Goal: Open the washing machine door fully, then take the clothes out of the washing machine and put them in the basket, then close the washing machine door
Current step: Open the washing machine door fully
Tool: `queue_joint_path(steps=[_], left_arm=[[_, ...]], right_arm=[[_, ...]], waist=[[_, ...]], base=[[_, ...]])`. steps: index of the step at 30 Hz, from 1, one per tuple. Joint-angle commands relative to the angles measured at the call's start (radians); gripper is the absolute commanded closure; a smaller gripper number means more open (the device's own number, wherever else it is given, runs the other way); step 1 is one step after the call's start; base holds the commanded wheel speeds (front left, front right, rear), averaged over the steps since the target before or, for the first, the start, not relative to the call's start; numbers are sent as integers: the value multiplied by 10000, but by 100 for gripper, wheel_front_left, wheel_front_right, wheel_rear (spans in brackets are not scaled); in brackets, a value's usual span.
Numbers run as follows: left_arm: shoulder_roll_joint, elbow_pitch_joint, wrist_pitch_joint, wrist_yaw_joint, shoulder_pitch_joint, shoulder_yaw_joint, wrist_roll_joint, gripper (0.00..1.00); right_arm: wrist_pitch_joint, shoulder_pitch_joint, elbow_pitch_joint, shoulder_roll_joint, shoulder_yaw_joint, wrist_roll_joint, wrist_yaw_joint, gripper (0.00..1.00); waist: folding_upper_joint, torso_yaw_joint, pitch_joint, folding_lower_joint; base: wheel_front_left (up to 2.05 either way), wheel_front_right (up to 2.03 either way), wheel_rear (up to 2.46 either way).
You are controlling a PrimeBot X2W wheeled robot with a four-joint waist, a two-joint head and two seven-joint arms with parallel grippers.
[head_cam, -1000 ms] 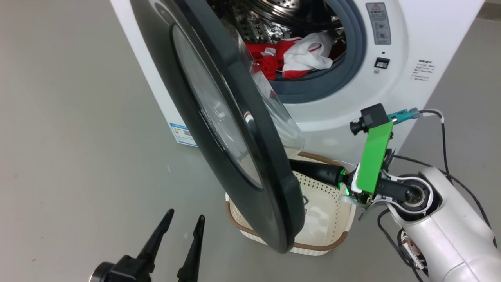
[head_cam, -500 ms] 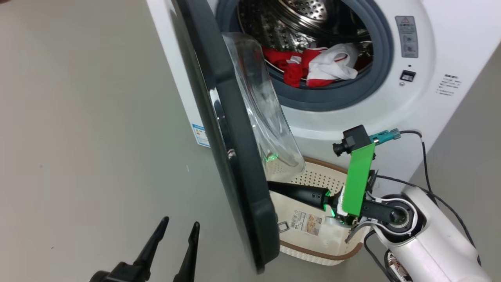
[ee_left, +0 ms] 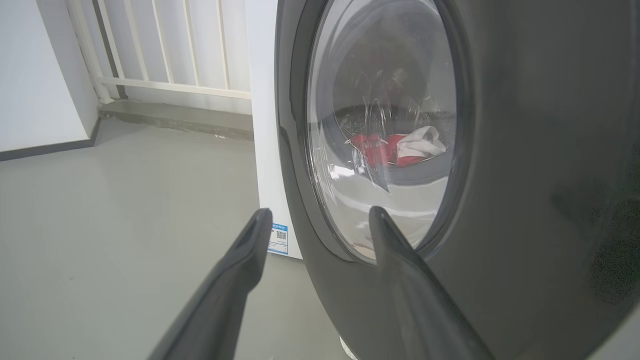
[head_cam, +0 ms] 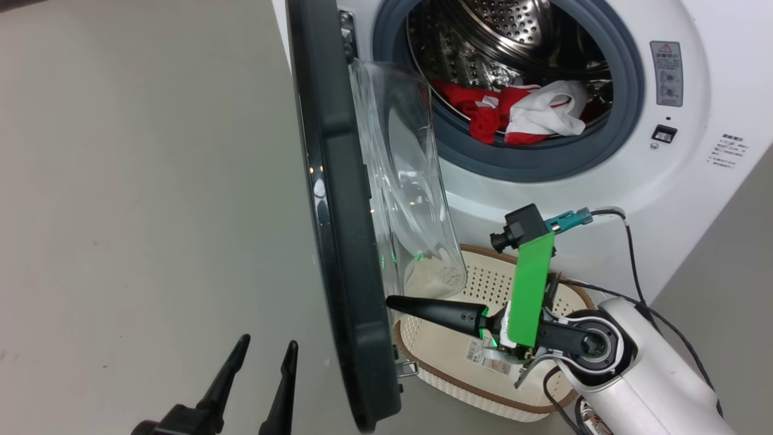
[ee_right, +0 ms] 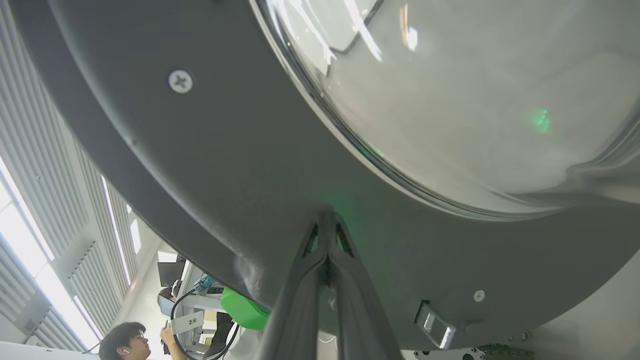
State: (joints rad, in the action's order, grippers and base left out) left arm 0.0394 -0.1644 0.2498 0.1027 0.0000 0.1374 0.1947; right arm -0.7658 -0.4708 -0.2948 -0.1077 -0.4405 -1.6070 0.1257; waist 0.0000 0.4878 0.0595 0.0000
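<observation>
Right gripper [head_cam: 391,300], its 2 fingers pressed together into 1 blunt point and pinching nothing, sets that point against the inner face of the washing machine door [head_cam: 338,241], low on the dark rim just under the glass bowl [head_cam: 404,181]. That contact is the main worry. The rim is glossy and the tip is narrow, so a push angled slightly off could let it skate toward the bowl or off the door's near edge, and the arm would then lunge left.

By my judgement the door is about square to the front of the washing machine [head_cam: 712,90], so not fully open. If the push ends here, it may hang in the way of the reach into the drum [head_cam: 519,36].

Left gripper [head_cam: 269,342] is spread wide and empty, near and just left of the door's outer face. A door swinging further left could strike those fingers unless that arm clears.

The basket [head_cam: 435,347] sits on the floor on the near side of the machine, right of the door and under the right arm. The door's latch hook [head_cam: 407,367] hangs very close to its left rim; I cannot tell whether they touch. A snag there, or a dipping forearm, would shove the basket aside.

The clothes [head_cam: 519,112] lie red and white at the drum's bottom, roughly centred, with 1 fold near the gasket.
</observation>
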Motion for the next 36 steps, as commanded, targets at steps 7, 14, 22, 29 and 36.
queue_joint_path(steps=[7, 14, 22, 29, 36], left_arm=[[108, 183, 120, -87, -100, -457, -16, 0], [108, 195, 120, -117, -36, -522, -37, 0], [108, 122, 120, -76, 65, -595, -110, 0], [108, 20, 120, -9, 66, -777, -159, 0], [108, -20, 120, 19, 114, -977, -174, 0]], right_arm=[[102, 23, 322, 444, -397, 24, 50, 100], [205, 16, 283, 527, -638, -58, 50, 100], [627, 326, 310, 473, -506, 228, 50, 0], [1238, 858, 216, 191, -353, 605, 50, 0], [2254, 1398, 166, -117, -299, 1119, 50, 0]], waist=[[0, 252, -84, 0], [0, 259, -133, 0], [0, 102, -249, 0], [0, -159, -283, 0], [0, -405, -304, 0]], base=[[0, 0, 0], [0, 0, 0], [0, 0, 0], [0, 0, 0], [0, 0, 0]])
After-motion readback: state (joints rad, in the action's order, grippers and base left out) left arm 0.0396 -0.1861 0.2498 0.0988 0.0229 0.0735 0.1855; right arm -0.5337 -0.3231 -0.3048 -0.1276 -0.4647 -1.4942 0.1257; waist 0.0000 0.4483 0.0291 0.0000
